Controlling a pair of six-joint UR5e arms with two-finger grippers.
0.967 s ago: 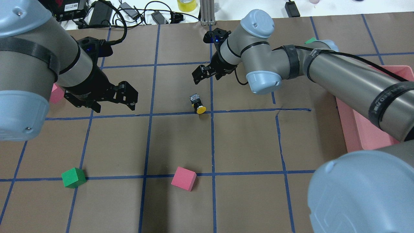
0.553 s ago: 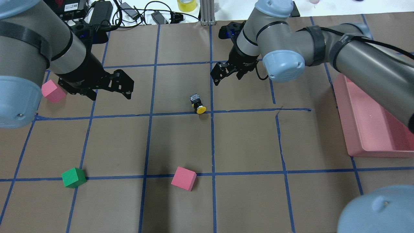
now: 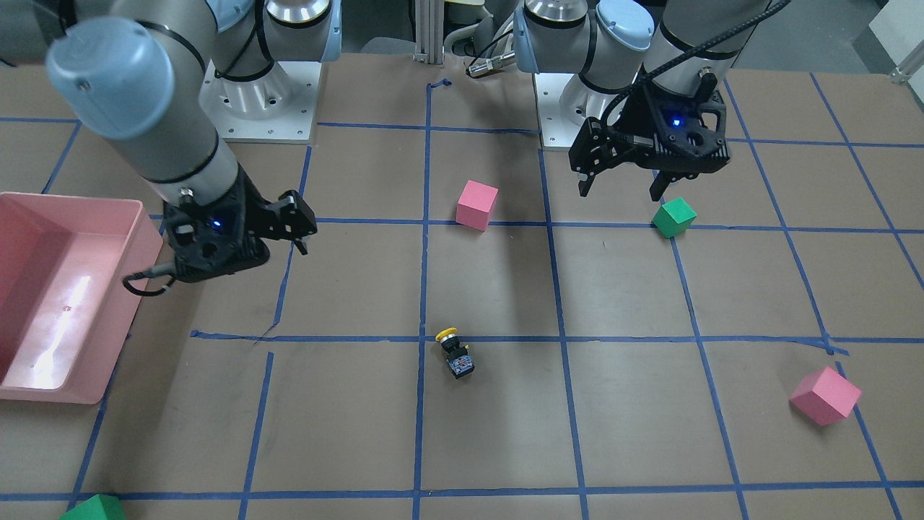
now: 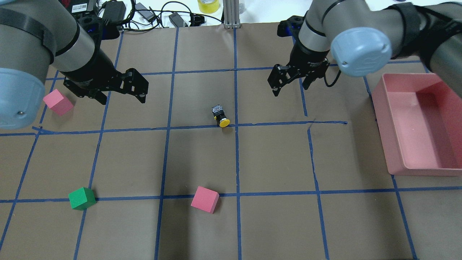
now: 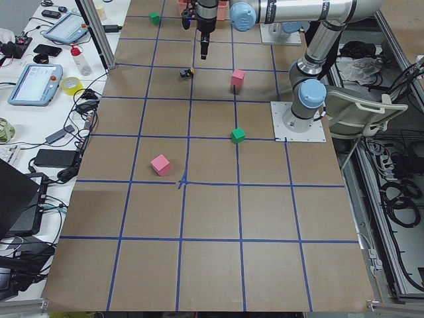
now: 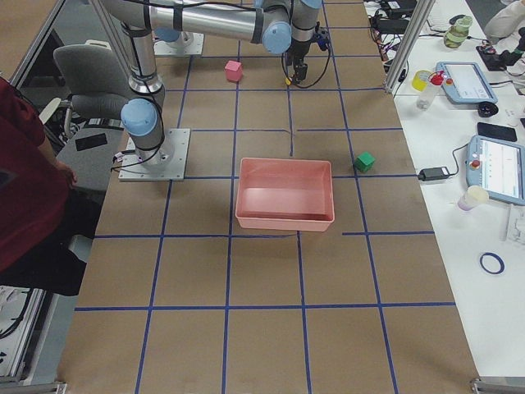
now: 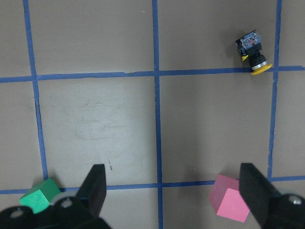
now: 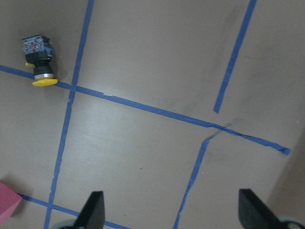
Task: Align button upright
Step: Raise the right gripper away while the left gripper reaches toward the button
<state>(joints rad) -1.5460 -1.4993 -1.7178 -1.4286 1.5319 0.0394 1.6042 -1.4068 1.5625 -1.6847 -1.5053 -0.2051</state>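
The button [image 4: 221,116] lies on its side on the brown table. Its yellow cap rests on a blue tape line and points toward the robot. Its whitish base points away. It also shows in the front view [image 3: 455,354], the left wrist view [image 7: 253,51] and the right wrist view [image 8: 39,62]. My left gripper [image 4: 122,98] is open and empty, hovering well to the button's left. My right gripper [image 4: 290,88] is open and empty, hovering to the button's far right. In both wrist views the fingers [image 7: 95,191] [image 8: 252,210] stand wide apart with nothing between them.
A pink tray [image 4: 397,159] stands at the right edge. A pink cube [image 4: 205,199] and a green cube [image 4: 82,198] sit nearer the robot. Another pink cube [image 4: 57,102] lies by the left arm. Cables and adapters lie along the far edge.
My right gripper has moved right, away from the button. My left gripper has moved farther from the robot and slightly left. The button has not moved.
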